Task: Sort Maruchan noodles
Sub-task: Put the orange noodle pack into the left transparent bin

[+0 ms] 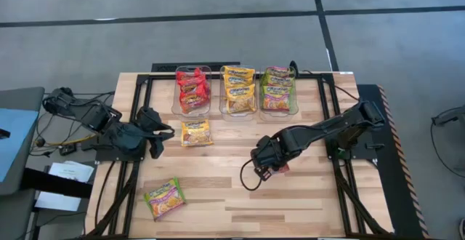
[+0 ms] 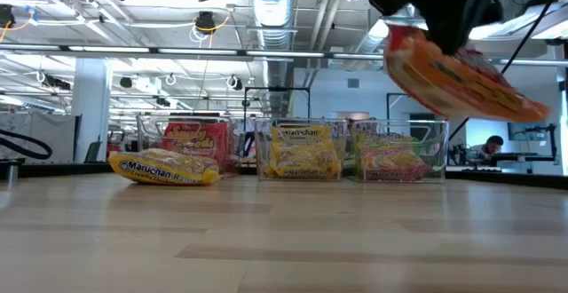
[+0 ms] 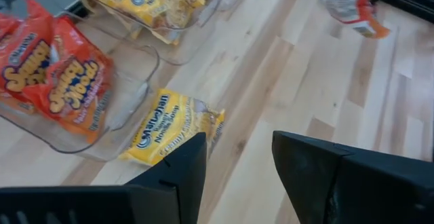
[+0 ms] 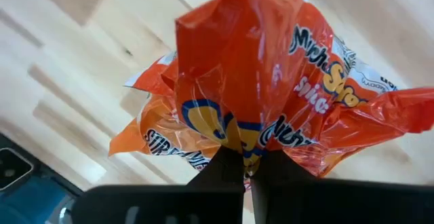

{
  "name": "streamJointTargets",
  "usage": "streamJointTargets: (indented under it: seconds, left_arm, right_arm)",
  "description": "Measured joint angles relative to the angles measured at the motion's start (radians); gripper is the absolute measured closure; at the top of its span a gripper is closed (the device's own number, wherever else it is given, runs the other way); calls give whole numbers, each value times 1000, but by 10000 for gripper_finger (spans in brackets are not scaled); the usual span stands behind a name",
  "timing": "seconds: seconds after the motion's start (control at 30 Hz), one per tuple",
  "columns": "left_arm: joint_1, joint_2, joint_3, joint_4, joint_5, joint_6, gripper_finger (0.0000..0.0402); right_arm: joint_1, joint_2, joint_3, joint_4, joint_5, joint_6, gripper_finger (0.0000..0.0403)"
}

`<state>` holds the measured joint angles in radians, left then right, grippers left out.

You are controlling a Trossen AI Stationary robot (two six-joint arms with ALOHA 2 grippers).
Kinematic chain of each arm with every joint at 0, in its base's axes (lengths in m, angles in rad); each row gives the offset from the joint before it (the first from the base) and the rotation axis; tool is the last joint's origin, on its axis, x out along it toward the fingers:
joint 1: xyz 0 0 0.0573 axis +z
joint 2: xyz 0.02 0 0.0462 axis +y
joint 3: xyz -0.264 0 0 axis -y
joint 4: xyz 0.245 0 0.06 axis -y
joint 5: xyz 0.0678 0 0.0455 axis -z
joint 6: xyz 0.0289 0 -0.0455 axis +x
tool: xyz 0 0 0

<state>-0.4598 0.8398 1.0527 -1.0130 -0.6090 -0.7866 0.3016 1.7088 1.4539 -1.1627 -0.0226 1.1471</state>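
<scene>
High view: our right gripper [image 1: 266, 169], pinched tight on an orange packet [image 4: 258, 108], hangs over open mid-table wood [image 1: 290, 211]; our left gripper [image 1: 156, 142], fingers apart and empty, sits beside the yellow packet [image 1: 196, 132].

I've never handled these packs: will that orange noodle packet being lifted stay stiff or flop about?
Probably a bit of both. The right pincer pinches only the wrapper's edge, and the orange packet crumples there, so the film seems thin and slippery. In the low view it hangs tilted yet keeps its flat shape, suggesting a light, rigid, likely brittle block inside.
</scene>
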Motion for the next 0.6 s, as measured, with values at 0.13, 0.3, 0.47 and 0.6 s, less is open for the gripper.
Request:
streamJointTargets:
  seconds: [0.13,0.3,0.47,0.6]
  left_arm:
    - [56,-4,0,18,0,-4,232]
    - [170,-4,0,135,-56,-23,209]
    - [292,13,1,331,-23,-15,207]
    - [343,50,2,450,44,49,211]
  right_arm:
    - [-8,-1,53,9,40,-80,391]
    - [-50,-1,107,27,53,-209,391]
    - [-113,-1,159,58,76,-347,391]
    - [-175,-1,196,104,86,-449,391]
